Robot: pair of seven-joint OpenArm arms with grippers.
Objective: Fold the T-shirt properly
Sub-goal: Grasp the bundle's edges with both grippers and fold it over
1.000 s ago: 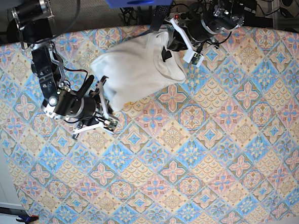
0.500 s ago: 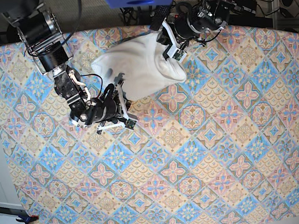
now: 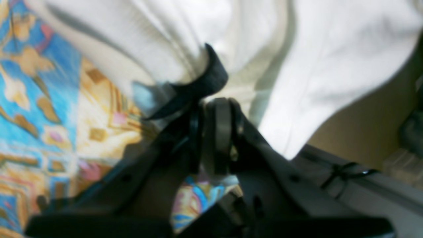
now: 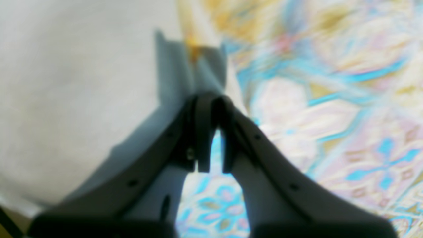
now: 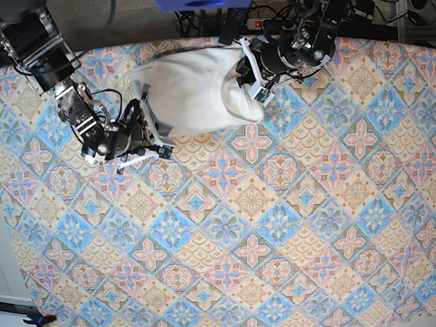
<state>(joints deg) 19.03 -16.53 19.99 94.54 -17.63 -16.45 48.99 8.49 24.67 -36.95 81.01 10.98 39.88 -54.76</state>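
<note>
T-shirt (image 5: 199,90) bunched between both seemingly closed pincers.

T-shirt (image 5: 195,91): white, soft cloth, bunched into rounded lump, not flat. Lies near far edge of bench (image 5: 281,226), a bit left of middle. Plain side up, no print showing. Folds and wrinkles run across cloth (image 3: 330,56). Small dark strip at one fold. One edge lies flat on bench (image 4: 66,82).
</note>
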